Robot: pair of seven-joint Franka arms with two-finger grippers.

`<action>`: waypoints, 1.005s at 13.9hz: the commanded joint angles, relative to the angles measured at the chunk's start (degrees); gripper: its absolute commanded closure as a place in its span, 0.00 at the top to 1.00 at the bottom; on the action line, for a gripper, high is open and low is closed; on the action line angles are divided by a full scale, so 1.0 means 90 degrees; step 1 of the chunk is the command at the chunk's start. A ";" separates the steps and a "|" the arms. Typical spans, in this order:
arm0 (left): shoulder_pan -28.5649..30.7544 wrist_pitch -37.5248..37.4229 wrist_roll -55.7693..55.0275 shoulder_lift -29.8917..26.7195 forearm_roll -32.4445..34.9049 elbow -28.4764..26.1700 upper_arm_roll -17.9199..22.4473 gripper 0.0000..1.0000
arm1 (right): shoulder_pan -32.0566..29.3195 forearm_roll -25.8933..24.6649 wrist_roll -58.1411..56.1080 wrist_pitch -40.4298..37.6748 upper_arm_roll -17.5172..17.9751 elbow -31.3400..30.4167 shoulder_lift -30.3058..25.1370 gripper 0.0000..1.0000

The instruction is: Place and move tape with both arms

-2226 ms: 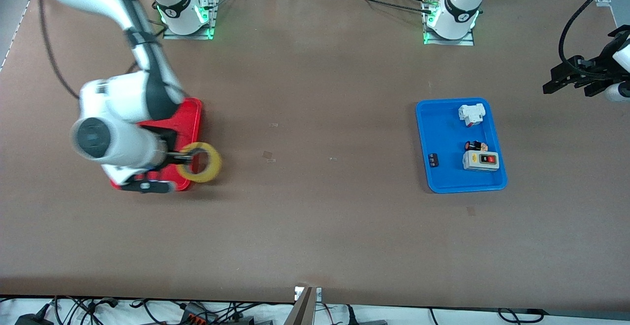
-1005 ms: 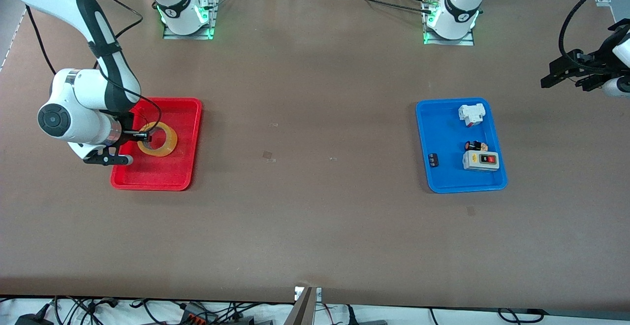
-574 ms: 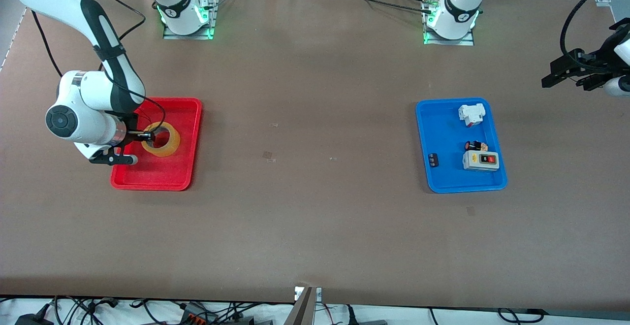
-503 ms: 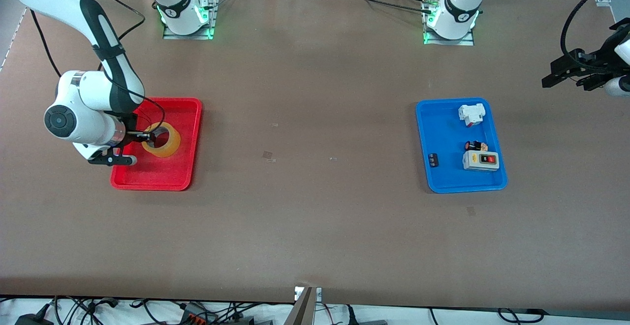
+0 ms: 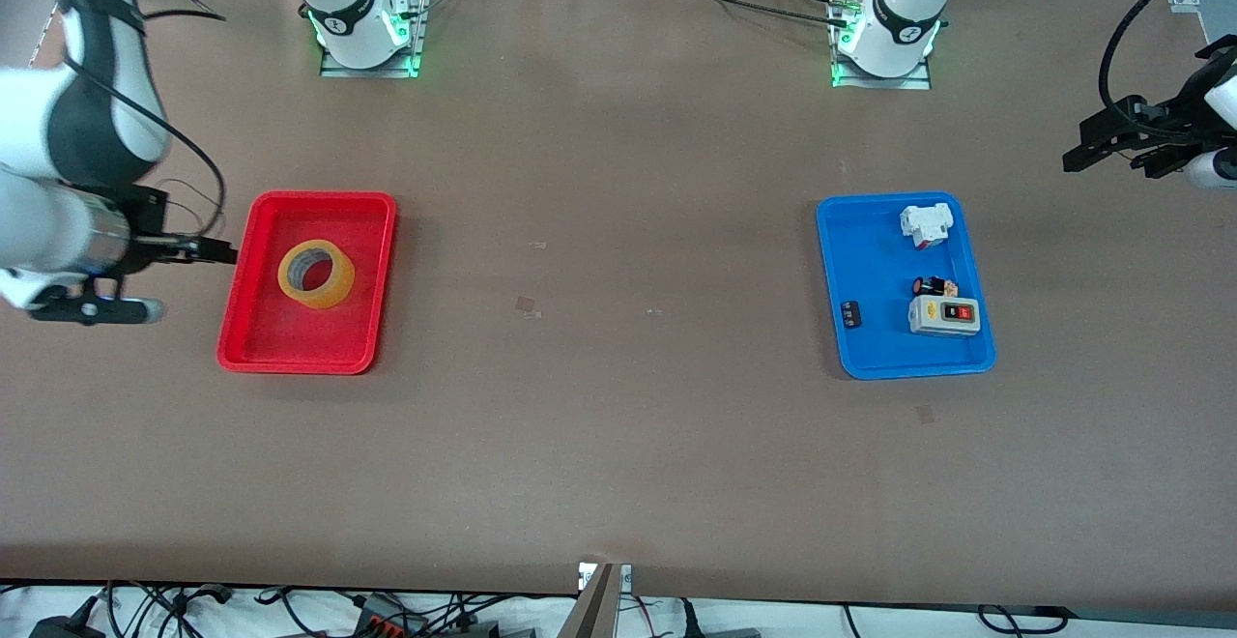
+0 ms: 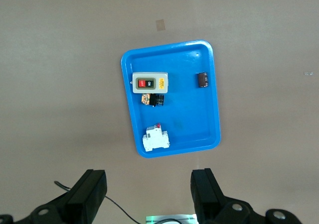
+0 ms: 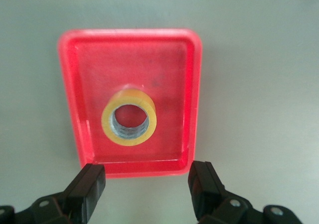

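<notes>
So the tape (image 5: pixel 316 273) is lying flat in the red tray (image 5: pixel 253 340), hollow centre up, a bit farther from the front camera than the tray's middle and touching nothing else. The right tool (image 7: pixel 146 188) hangs just off the tray's edge at the right arm's end of the desk (image 5: pixel 618 445), fingers spread and empty, which reads to me as the drop-off being done. The left tool (image 6: pixel 149 194) waits, spread wide with nothing in it, up over bare desk near the blue tray (image 5: pixel 843 348) with its switch boxes (image 5: pixel 944 315). My guess is it's parked clear so the arms don't cross.
</notes>
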 commanded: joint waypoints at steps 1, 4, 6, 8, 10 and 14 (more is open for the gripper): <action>0.0062 -0.0131 0.0026 0.0008 -0.0073 0.0147 -0.0052 1.00 | -0.0019 0.0153 -0.0098 -0.0657 0.0147 0.1156 0.0203 1.00; 0.0062 -0.0131 0.0026 0.0008 -0.0053 0.0137 -0.0052 1.00 | -0.0049 0.0437 -0.0098 -0.0600 0.0108 0.1549 0.0223 1.00; 0.0053 -0.0112 0.0016 0.0027 -0.0044 0.0137 -0.0062 1.00 | -0.0058 0.0437 -0.0020 -0.0502 0.0099 0.1559 0.0223 1.00; 0.0053 -0.0131 0.0026 0.0018 -0.0053 0.0137 -0.0062 1.00 | -0.0029 0.0389 -0.0088 -0.0210 0.0079 0.1549 0.0164 1.00; 0.0053 -0.0131 0.0026 0.0008 -0.0044 0.0137 -0.0062 1.00 | -0.0049 0.0349 -0.0137 -0.0044 0.0079 0.1317 -0.0097 1.00; 0.0062 -0.0190 -0.0207 -0.0002 -0.0053 0.0127 -0.0062 1.00 | -0.0098 0.0340 -0.0332 0.1080 0.0079 -0.0743 -0.1230 1.00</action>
